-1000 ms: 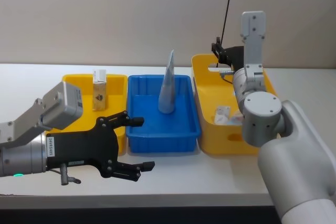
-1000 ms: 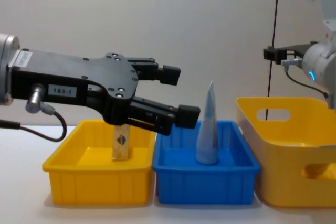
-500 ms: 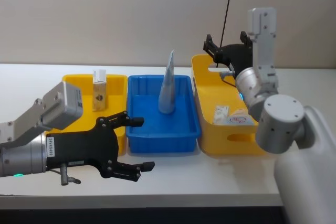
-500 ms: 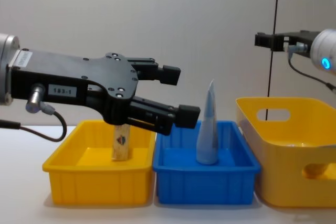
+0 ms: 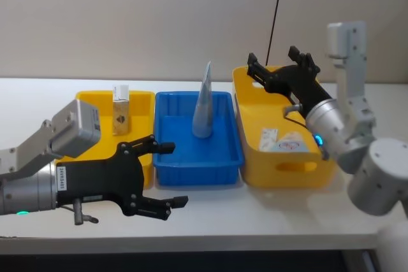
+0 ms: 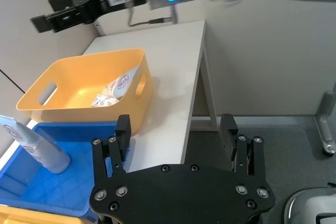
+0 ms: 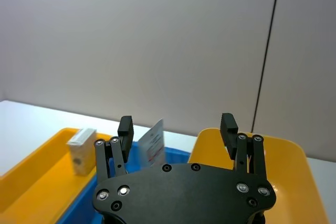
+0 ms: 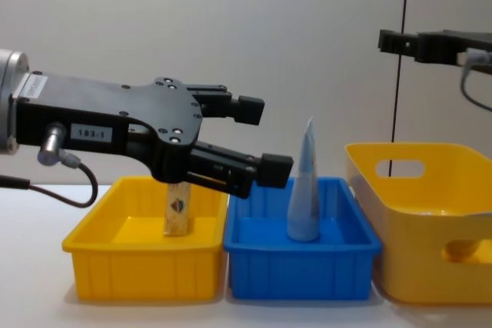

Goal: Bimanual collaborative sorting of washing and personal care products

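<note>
A slim tan carton stands upright in the small yellow bin. The tall pale blue-white pouch stands in the blue bin. White soft packs with red print lie in the large yellow bin. My left gripper hovers open and empty over the table's front edge, in front of the small yellow and blue bins. My right gripper is open and empty, held high above the back of the large yellow bin. In the chest view the carton shows behind the left gripper.
The three bins stand side by side along the table's middle. A black cable hangs down the wall behind the large bin. The tabletop runs on well to the right of the large yellow bin. Bare tabletop lies in front of the bins.
My right arm has lifted a little higher above the large yellow bin and swung up and to the right, uncovering the packs inside. The left arm has not moved.
</note>
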`<state>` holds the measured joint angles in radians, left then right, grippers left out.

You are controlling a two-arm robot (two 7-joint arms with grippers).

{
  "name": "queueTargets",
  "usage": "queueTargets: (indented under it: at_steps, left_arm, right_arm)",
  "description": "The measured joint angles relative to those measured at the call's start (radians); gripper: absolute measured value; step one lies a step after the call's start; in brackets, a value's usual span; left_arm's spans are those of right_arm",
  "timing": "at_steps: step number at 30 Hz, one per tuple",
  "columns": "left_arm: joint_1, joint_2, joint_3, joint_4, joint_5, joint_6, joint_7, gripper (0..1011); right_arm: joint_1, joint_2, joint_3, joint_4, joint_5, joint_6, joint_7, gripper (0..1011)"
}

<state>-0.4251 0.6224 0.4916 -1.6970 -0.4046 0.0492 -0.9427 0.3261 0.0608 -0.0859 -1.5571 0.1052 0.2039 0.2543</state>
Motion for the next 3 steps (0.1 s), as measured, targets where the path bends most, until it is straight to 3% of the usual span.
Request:
queueTargets:
  at_steps: [3]
  left_arm:
    - [0.0, 0.0, 0.0, 0.0, 0.0, 0.0, 0.0, 1001]
  right_arm:
    - [-0.041, 0.018, 0.005, -0.061, 0.025, 0.01, 0.036, 1000]
